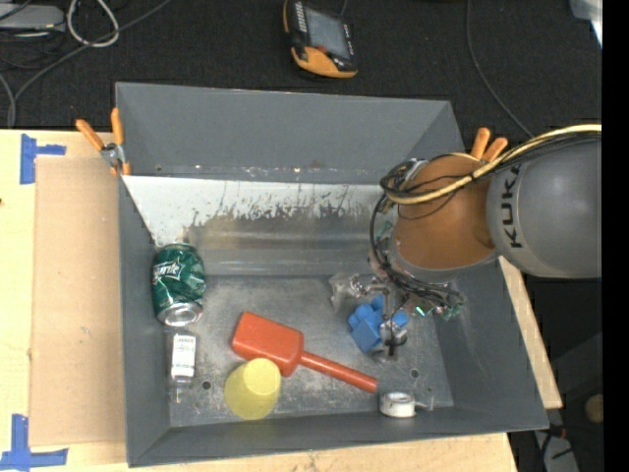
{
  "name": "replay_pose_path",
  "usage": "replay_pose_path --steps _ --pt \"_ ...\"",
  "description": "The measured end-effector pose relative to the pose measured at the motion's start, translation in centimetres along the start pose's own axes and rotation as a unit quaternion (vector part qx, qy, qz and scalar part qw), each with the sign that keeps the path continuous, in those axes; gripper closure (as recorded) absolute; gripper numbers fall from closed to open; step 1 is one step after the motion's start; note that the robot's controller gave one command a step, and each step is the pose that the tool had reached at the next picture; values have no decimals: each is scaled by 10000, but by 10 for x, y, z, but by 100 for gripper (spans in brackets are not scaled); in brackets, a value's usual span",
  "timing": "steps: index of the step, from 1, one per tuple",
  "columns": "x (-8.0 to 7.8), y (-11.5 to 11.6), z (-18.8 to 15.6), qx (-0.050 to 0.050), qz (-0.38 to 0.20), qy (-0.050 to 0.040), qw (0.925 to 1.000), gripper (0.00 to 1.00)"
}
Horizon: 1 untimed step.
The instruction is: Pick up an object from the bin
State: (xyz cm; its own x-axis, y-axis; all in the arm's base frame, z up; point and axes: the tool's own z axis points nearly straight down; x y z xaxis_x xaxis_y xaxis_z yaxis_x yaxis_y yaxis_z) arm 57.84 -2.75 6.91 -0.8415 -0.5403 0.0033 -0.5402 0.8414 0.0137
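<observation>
Blue blocky obj (365, 327) on bin (285, 136) floor, R of centre in frame. Gripper (391, 324) right over its R side, at or near contact; spread or closed, can't tell. Red-orange toy mallet (267, 340) just L. Yellow cup (253, 389) lower L of that. Green can (178, 281) far L. Small white round item (398, 404) below the gripper, at front wall.

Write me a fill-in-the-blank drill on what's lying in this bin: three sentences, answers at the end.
The can at the left of the bin is ____ in colour.
The small thing right by the gripper is ____ in colour.
The cup next to the orange mallet is ____ in colour.
Missing words: green; blue; yellow.
</observation>
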Motion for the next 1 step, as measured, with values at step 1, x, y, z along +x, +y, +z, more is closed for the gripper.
replay_pose_path --steps 1 --pt "0 -3 -1 19 25 -4 10000 100"
